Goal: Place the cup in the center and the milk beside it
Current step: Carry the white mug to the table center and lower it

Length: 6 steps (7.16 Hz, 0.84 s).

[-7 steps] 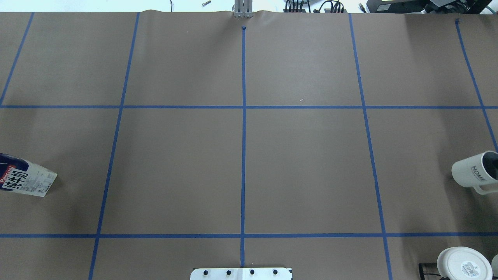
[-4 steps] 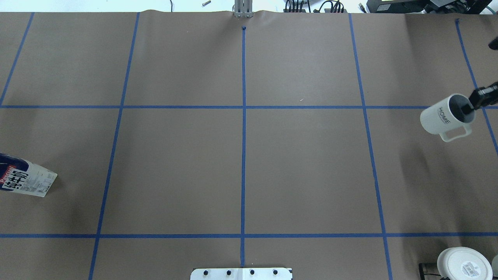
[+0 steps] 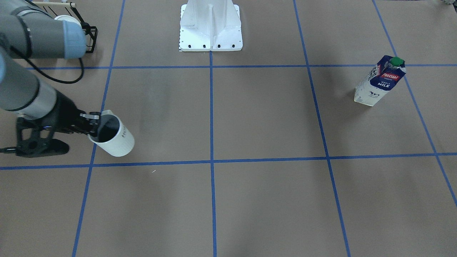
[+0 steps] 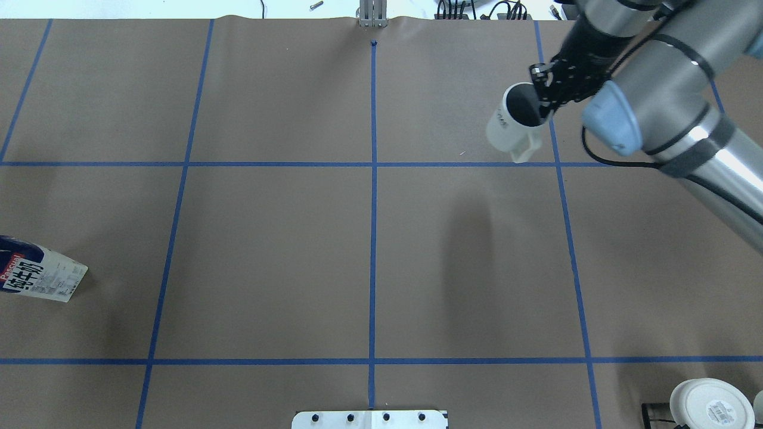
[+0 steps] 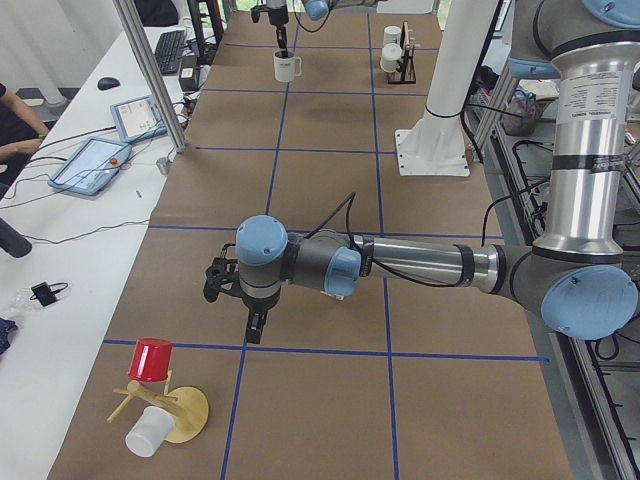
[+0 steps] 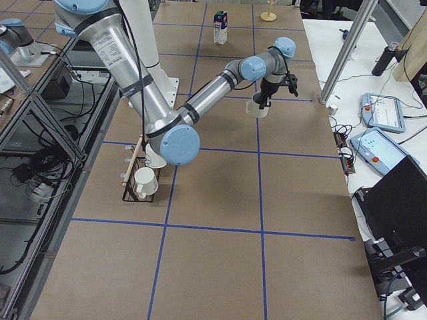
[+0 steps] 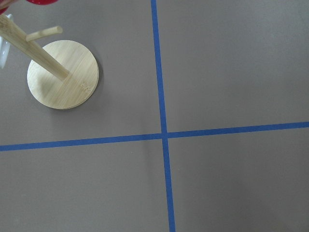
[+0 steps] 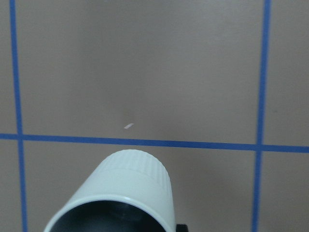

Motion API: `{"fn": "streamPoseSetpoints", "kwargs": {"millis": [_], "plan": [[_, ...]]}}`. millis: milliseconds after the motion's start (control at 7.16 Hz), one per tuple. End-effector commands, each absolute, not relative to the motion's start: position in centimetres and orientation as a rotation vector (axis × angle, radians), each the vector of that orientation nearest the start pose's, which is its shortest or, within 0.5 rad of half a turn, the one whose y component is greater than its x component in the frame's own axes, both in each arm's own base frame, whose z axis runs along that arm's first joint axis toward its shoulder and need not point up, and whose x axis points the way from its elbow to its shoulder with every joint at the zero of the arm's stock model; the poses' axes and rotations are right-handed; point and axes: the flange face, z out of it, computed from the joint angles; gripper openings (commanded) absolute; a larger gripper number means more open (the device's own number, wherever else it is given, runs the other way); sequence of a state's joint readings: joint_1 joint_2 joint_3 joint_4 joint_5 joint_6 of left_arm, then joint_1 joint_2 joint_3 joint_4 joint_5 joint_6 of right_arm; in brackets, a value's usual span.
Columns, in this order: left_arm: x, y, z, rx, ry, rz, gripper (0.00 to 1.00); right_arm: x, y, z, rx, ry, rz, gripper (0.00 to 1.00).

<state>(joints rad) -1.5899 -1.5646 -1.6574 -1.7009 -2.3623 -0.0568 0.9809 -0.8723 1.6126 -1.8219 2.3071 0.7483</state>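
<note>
The cup (image 4: 511,130) is an off-white mug with a loop handle, a dark inside and small dark lettering on its side. My right gripper (image 4: 543,106) is shut on its rim, one finger inside, and holds it tilted above the table. This is right of the centre line, by the right grid line. The cup also shows in the front view (image 3: 115,138) and the right wrist view (image 8: 126,186). The milk (image 3: 380,80), a navy-and-white carton with a green cap, stands upright at the far left edge (image 4: 37,277). My left gripper (image 5: 254,328) shows only in the exterior left view; I cannot tell if it is open or shut.
A wooden mug tree (image 5: 165,410) with a red cup (image 5: 151,358) and a white cup (image 5: 150,432) stands near my left gripper; its base (image 7: 63,75) shows below the wrist. A rack with white mugs (image 6: 141,180) and a labelled cup (image 4: 709,405) sit near the robot's right.
My right arm has come into view. It lifted the cup from the table's right edge and carried it left and toward the far side.
</note>
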Motion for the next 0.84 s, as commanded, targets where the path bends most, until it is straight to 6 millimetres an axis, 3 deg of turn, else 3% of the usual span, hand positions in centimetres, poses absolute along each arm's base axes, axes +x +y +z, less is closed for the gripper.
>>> {"fn": "streamPoseSetpoints", "kwargs": {"millis": [0, 140, 279, 699], "plan": [[-7.2, -49.9, 60.4, 0.182, 0.792, 0.012, 0.98, -46.0, -63.0, 18.9, -0.128, -0.869, 0.112, 0.00], [-7.2, -49.9, 60.4, 0.182, 0.792, 0.012, 0.98, -48.4, -64.6, 18.1, -0.148, -0.898, 0.196, 0.00], [-7.2, -49.9, 60.3, 0.184, 0.792, 0.011, 0.98, -50.1, -64.7, 18.4, -0.167, -0.885, 0.193, 0.00], [-7.2, -49.9, 60.2, 0.187, 0.792, 0.013, 0.98, -53.4, -62.0, 19.9, -0.195, -0.866, 0.153, 0.00]]}}
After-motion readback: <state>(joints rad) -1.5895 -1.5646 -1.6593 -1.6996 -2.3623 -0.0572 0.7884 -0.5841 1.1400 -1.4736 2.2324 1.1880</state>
